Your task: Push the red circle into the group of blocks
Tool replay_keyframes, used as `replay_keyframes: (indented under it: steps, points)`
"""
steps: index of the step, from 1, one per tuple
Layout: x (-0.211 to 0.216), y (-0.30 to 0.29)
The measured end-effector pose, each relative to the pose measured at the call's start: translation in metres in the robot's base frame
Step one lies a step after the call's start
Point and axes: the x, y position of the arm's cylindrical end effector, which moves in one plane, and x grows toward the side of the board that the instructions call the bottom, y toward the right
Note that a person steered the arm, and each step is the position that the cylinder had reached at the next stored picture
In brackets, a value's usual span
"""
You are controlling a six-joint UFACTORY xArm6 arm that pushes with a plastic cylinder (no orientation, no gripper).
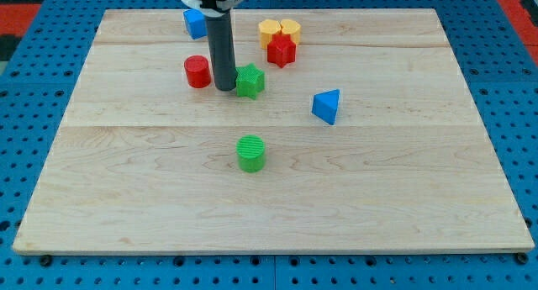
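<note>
Upright, flat-topped red circle (197, 71), my tip (225, 88) between it and green star (250, 81), no jaws visible

The tabletop (403, 172) is pale, light-brown wood with fine grain lines running left to right, and it lies on a blue pegboard (34, 88) dotted with dark holes. The rod is dark grey to black down to my tip (224, 89). The red circle (197, 71) is plain red, as is the red star (282, 50). Two yellow blocks (279, 29) are bright yellow. The green star (250, 81) and ribbed green cylinder (250, 152) are vivid green. The blue triangle (327, 106) and far blue block (195, 23) are mid-blue.
</note>
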Motion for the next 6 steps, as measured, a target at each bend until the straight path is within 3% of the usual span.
replay_keyframes:
  steps: [1,2,5,6]
  points:
    - [0.018,-0.061]
    - [-0.002,-0.074]
    - [-0.066,0.001]
    - [-0.067,0.005]
